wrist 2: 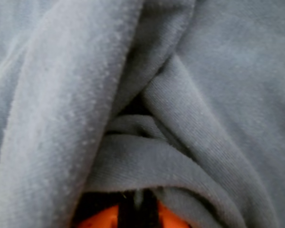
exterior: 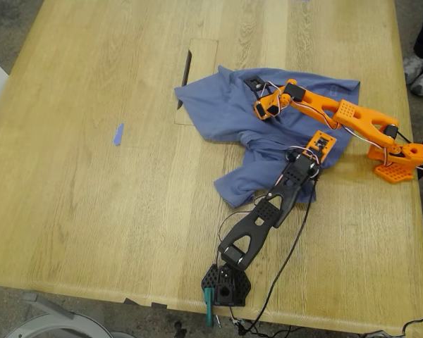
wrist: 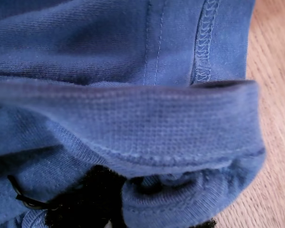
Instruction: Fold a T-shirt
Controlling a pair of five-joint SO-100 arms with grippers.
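Lying bunched on the tabletop (exterior: 92, 176) toward the exterior view's right, the T-shirt (exterior: 225, 105) is being gathered. You are pressing both tools into folds; their opening I cannot tell. Next, spread it flat.

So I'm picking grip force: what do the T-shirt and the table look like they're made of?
The T-shirt looks like soft matte knit, probably cotton jersey: fine ribbed weave, stitched hems and limp folds show in both wrist views. The table looks like pale wood or wood veneer with a smooth, low-sheen finish: long grain lines run across it.
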